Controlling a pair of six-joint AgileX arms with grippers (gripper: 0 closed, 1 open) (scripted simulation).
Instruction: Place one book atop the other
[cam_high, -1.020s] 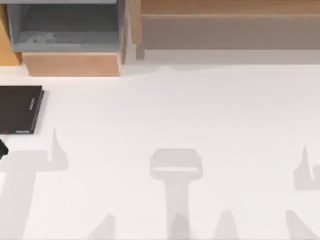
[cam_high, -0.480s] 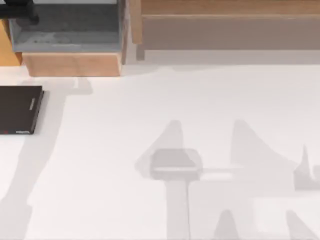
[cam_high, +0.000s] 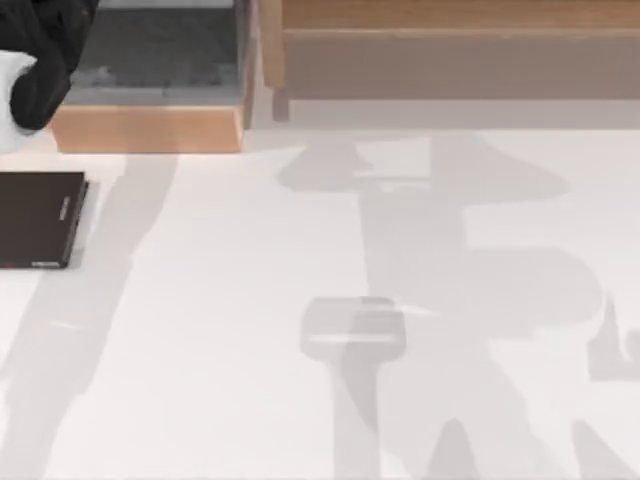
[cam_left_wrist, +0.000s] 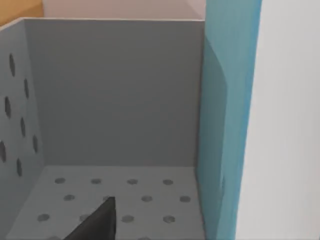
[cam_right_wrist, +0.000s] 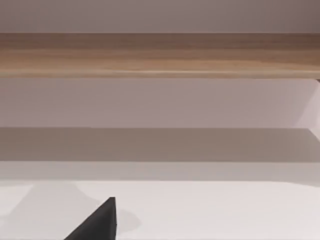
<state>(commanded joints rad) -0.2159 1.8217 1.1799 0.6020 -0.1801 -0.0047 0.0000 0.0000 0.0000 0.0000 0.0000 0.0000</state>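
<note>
The flat black book (cam_high: 40, 220) lies on the white table at the left edge, pale lettering along its spine. My left arm (cam_high: 40, 60) reaches over the grey compartment (cam_high: 160, 60) at the back left. In the left wrist view the teal-blue book (cam_left_wrist: 227, 125) stands upright inside that compartment, its white page edges (cam_left_wrist: 285, 120) facing out, close beside my left gripper (cam_left_wrist: 97, 222). My right gripper (cam_right_wrist: 97, 222) hangs above the bare table, facing the wooden shelf.
The grey compartment has perforated walls and floor (cam_left_wrist: 125, 195) and sits in a wooden frame (cam_high: 145, 128). A long wooden shelf (cam_high: 450, 50) runs along the back right. Open white table (cam_high: 350, 250) spreads in front.
My left arm has swung from the table's left edge up to the back-left compartment. Shadows on the table have shifted. The black book has not moved.
</note>
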